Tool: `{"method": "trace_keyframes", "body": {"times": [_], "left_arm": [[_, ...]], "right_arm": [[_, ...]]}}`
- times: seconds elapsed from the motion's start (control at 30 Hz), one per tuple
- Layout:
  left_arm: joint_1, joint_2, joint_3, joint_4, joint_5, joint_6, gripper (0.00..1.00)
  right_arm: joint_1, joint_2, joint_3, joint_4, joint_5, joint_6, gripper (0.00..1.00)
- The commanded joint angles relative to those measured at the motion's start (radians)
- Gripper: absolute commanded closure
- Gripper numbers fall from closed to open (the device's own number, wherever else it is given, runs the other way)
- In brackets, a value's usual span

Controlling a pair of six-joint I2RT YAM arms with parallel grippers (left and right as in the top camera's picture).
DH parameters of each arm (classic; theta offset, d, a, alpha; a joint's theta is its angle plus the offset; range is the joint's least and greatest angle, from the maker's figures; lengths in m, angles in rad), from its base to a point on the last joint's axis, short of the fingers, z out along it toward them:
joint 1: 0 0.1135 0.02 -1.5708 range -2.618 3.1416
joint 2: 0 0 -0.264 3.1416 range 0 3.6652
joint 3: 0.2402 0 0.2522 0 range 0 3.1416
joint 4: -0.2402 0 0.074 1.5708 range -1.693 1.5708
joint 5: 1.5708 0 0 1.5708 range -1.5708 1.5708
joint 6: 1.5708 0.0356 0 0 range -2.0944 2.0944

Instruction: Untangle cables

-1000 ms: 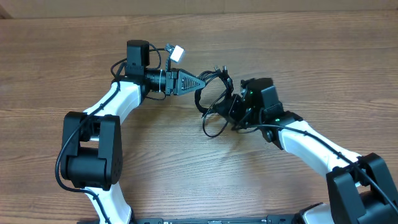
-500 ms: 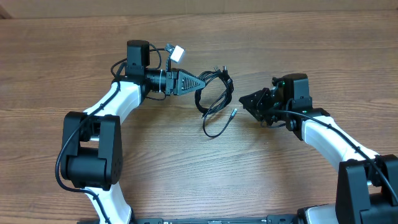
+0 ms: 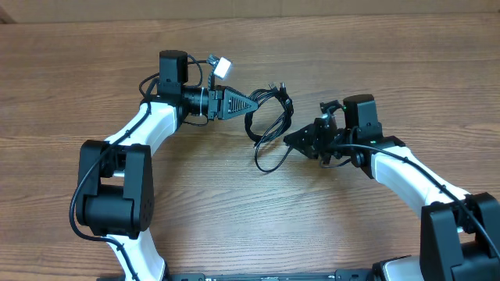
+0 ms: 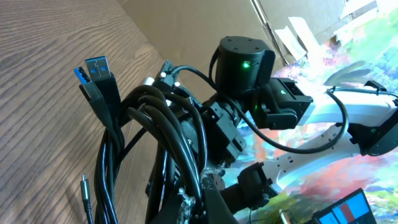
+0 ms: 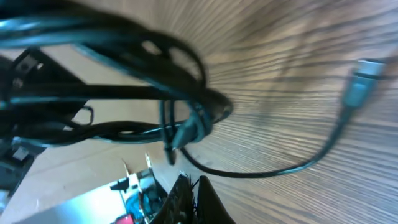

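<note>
The cables point(image 3: 271, 117) are a black bundle hanging from my left gripper point(image 3: 256, 104), which is shut on them near the top. A loose loop point(image 3: 264, 162) hangs down above the wooden table. In the left wrist view the bundle point(image 4: 155, 124) fills the middle, with a blue USB plug point(image 4: 99, 71) sticking up at the left. My right gripper point(image 3: 288, 140) is shut with nothing in it, its tip just right of the loop. In the right wrist view its fingers point(image 5: 186, 202) sit pressed together below a cable strand point(image 5: 261, 171) and a small plug point(image 5: 362, 78).
The wooden table point(image 3: 234, 218) stretches all round both arms. A small white camera point(image 3: 222, 66) sits by the left wrist. A cardboard edge point(image 3: 328, 8) runs along the table's far side.
The right gripper let go of the bundle and drew back to the right, then came back left to the loop, shut and empty. The left arm has not moved.
</note>
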Motion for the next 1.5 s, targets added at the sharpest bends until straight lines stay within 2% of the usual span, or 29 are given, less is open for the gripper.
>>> {"method": "trace_keyframes", "body": {"times": [0.0, 0.33, 0.4, 0.47, 0.67, 0.8, 0.83, 0.87, 0.97, 1.23, 1.47], "left_arm": [[0.004, 0.005, -0.004, 0.001, 0.037, 0.02, 0.96], [0.004, 0.005, -0.005, 0.0, 0.036, 0.02, 0.96], [0.004, 0.005, -0.005, 0.0, 0.036, 0.02, 0.96], [0.004, 0.005, -0.005, 0.0, 0.036, 0.02, 0.96], [0.004, 0.005, -0.005, 0.0, 0.036, 0.02, 0.96], [0.003, 0.005, -0.005, 0.0, 0.036, 0.036, 0.96], [0.002, 0.005, -0.005, 0.0, 0.036, 0.037, 0.96], [0.001, 0.005, -0.005, 0.0, 0.036, 0.039, 0.96], [0.001, 0.005, -0.005, 0.0, 0.036, 0.039, 0.96], [-0.004, 0.005, -0.005, 0.001, 0.034, 0.072, 0.96], [-0.022, 0.005, -0.005, 0.002, 0.03, 0.08, 0.96]], "right_arm": [[0.01, 0.001, -0.001, 0.029, -0.006, -0.016, 0.96], [-0.007, 0.001, -0.001, 0.033, 0.048, -0.016, 0.92], [-0.018, 0.001, 0.0, 0.034, 0.048, -0.015, 0.87], [-0.039, 0.001, 0.0, 0.034, 0.044, 0.02, 0.75], [-0.104, 0.001, 0.0, 0.057, -0.019, 0.273, 0.75], [-0.102, 0.001, 0.0, 0.122, 0.01, 0.497, 0.75], [-0.102, 0.001, 0.0, 0.13, 0.023, 0.551, 0.73], [-0.102, 0.001, 0.0, 0.133, 0.034, 0.603, 0.64], [-0.095, 0.001, 0.0, 0.132, 0.053, 0.755, 0.62], [-0.061, 0.001, 0.0, 0.133, 0.122, 1.023, 0.6], [0.005, 0.001, 0.0, 0.142, 0.253, 1.192, 0.6]]}}
